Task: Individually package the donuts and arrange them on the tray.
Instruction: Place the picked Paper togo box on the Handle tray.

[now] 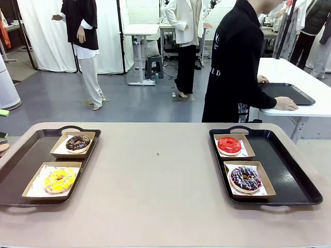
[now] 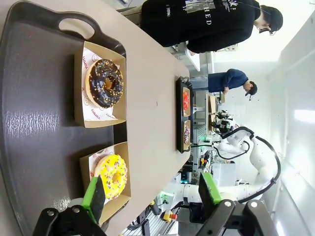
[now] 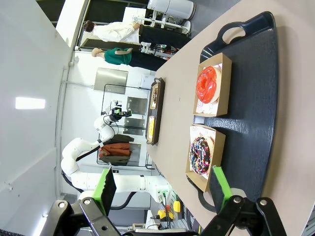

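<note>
Glossy red donut point(image 1: 229, 145), sprinkled donut point(image 1: 245, 177) boxed; both end effectors point(image 2: 152, 193) point(image 3: 164, 184) apart, green pads.

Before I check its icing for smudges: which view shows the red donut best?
The right wrist view: the red donut sits unobstructed in its box. The front view shows it smaller; the left wrist view shows it far off.

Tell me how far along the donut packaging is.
Looks nearly finished: each donut sits in its own box on a tray, chocolate and yellow on the left tray, red and sprinkled on the right tray. Both grippers, left and right, are open and hold nothing. Nothing obvious remains.
</note>
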You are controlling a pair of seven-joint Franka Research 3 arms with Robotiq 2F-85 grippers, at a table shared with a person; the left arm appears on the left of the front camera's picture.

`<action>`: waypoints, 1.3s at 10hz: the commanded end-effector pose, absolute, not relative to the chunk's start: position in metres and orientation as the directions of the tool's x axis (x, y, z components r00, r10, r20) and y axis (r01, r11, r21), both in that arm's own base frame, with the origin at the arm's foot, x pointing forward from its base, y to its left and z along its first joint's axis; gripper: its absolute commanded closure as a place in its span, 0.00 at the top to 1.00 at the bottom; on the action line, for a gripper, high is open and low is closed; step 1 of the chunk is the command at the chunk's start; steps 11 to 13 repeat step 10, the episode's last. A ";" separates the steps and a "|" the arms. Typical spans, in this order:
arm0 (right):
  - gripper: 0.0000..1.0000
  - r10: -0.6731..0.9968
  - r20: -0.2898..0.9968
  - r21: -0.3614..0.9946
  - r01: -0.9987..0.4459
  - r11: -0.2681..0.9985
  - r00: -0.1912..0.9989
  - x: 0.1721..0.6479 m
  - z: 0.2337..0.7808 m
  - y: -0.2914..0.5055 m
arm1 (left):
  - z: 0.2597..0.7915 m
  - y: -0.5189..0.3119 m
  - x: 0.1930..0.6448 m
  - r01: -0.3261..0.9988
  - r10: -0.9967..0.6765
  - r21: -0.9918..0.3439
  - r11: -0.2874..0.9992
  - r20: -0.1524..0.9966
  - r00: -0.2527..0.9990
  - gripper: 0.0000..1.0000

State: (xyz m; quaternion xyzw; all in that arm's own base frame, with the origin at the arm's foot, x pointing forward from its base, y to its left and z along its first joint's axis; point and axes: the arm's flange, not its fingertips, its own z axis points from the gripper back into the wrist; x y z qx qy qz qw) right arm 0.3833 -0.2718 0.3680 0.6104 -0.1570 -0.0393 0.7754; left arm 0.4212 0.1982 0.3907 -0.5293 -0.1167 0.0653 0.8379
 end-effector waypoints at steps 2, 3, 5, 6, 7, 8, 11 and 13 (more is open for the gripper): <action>1.00 -0.272 0.186 0.962 -0.118 0.248 0.944 0.384 0.369 -0.269 | 0.391 0.199 0.420 0.016 0.234 -0.906 0.423 0.126 0.964 1.00; 1.00 -0.272 0.186 0.962 -0.118 0.248 0.944 0.384 0.369 -0.269 | 0.391 0.199 0.420 0.016 0.234 -0.906 0.423 0.126 0.964 1.00; 1.00 -0.272 0.186 0.962 -0.118 0.248 0.944 0.384 0.369 -0.269 | 0.391 0.199 0.420 0.016 0.234 -0.906 0.423 0.126 0.964 1.00; 1.00 -0.272 0.186 0.962 -0.118 0.248 0.944 0.384 0.369 -0.269 | 0.391 0.199 0.420 0.016 0.234 -0.906 0.423 0.126 0.964 1.00; 1.00 -0.272 0.186 0.962 -0.118 0.248 0.944 0.384 0.369 -0.269 | 0.391 0.199 0.420 0.016 0.234 -0.906 0.423 0.126 0.964 1.00; 1.00 -0.272 0.186 0.962 -0.118 0.248 0.944 0.384 0.369 -0.269 | 0.391 0.199 0.420 0.016 0.234 -0.906 0.423 0.126 0.964 1.00; 1.00 -0.272 0.186 0.962 -0.118 0.248 0.944 0.384 0.369 -0.269 | 0.391 0.199 0.420 0.016 0.234 -0.906 0.423 0.126 0.964 1.00; 1.00 -0.272 0.186 0.962 -0.118 0.248 0.944 0.384 0.369 -0.269 | 0.391 0.199 0.420 0.016 0.234 -0.906 0.423 0.126 0.964 1.00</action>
